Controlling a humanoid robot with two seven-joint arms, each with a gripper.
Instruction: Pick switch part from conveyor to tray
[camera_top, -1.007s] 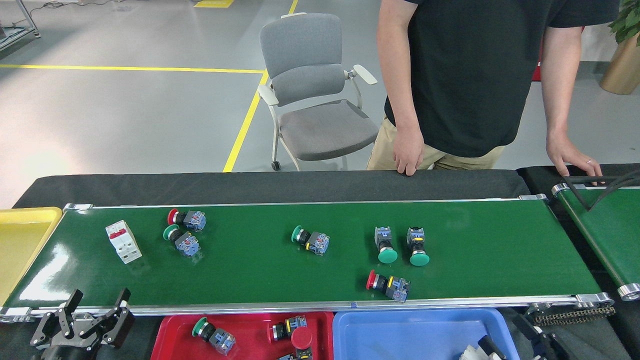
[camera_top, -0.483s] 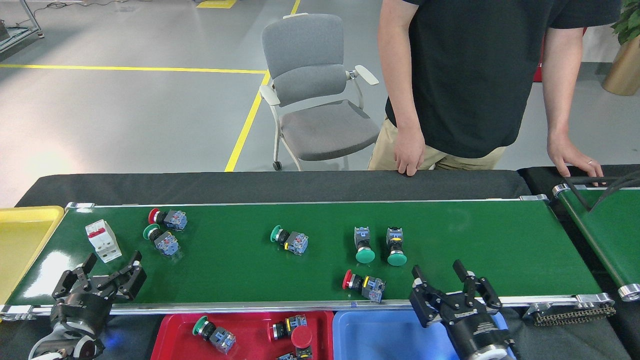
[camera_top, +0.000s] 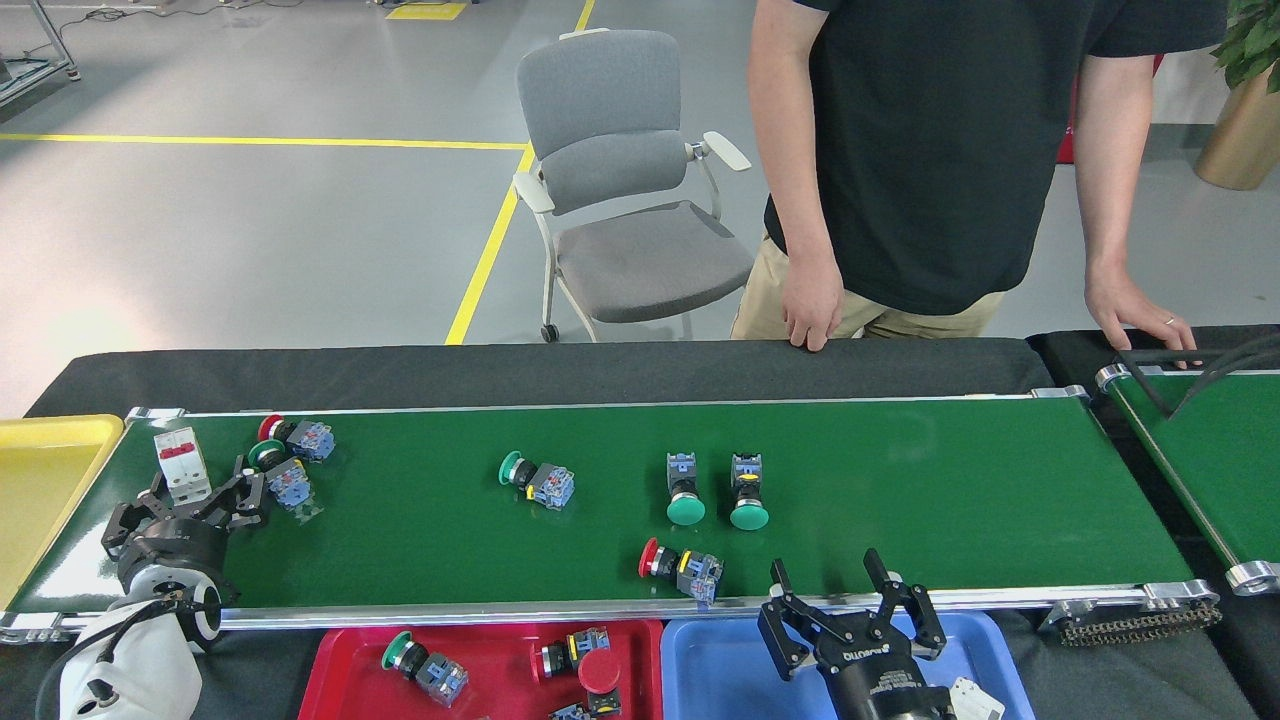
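Note:
The conveyor (camera_top: 950, 500) carries several switch parts. A white breaker (camera_top: 181, 464) lies at its left end, with a red button (camera_top: 296, 437) and a green button (camera_top: 279, 476) beside it. Mid-belt lie a green button (camera_top: 537, 481), two green mushroom buttons (camera_top: 685, 491) (camera_top: 748, 493) and a red button (camera_top: 682, 567) near the front rail. My left gripper (camera_top: 200, 493) is closing over the belt's left end, its fingertips around the near end of the breaker. In front of the rail my right gripper (camera_top: 826, 567) is open above the blue tray (camera_top: 720, 665). The red tray (camera_top: 490, 680) holds several buttons.
A yellow tray (camera_top: 40, 480) sits off the belt's left end. A second green belt (camera_top: 1210, 450) angles in at the right. A person stands behind the black table edge, one hand (camera_top: 810, 310) on it, the other hand (camera_top: 1140, 315) by the second belt. A grey chair (camera_top: 620, 200) stands behind.
All parts have travelled left along the belt. My left gripper has moved onto the belt up to the white breaker. My right gripper came into view, then shifted left and back toward the blue tray.

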